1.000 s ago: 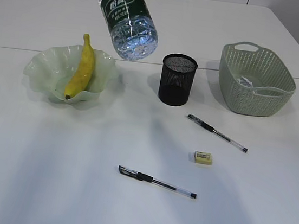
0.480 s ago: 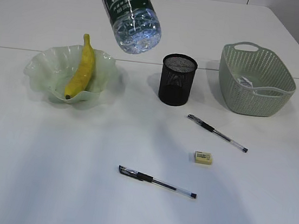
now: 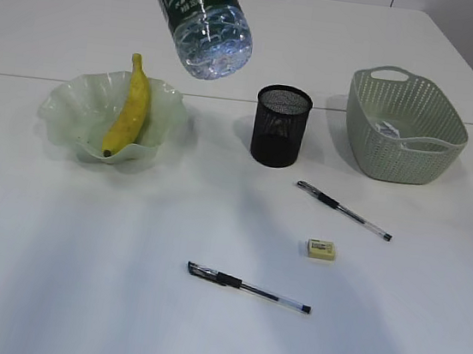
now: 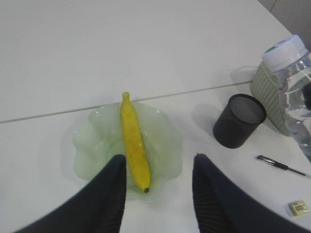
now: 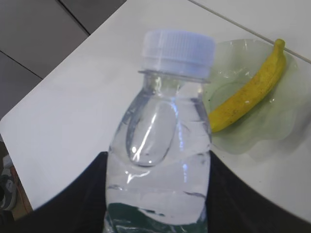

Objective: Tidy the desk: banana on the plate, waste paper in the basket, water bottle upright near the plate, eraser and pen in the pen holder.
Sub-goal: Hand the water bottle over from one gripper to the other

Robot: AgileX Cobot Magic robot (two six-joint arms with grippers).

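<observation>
High above the desk (image 3: 75, 295), between the plate (image 3: 68, 109) and the black mesh pen holder (image 3: 281, 126), the water bottle (image 3: 202, 17) hangs tilted in the exterior view, its base toward the camera and its upper end cut off by the frame's top edge. The right wrist view shows the right pincer (image 5: 158, 194) pinching the bottle's body, a dark finger on each side just above the green label, the white cap pointing away. The left pincer (image 4: 158, 194) is spread with nothing between its fingers, hovering over the plate where the banana (image 3: 130, 108) already lies. To set the bottle down well, I judge the arm should first turn it so the base faces the desk, then lower it onto the bare patch between plate and pen holder, clear of the plate's wavy rim, and let go only once the base sits flat. The left arm would do best to keep out of that path. Both arms are out of sight in the exterior view. The waste paper inside the basket (image 3: 446, 160) shows only as a small pale scrap through the weave. Two pens (image 3: 249, 288) (image 3: 344, 211) and the eraser (image 3: 322, 249) lie apart on the desk, not yet collected.
</observation>
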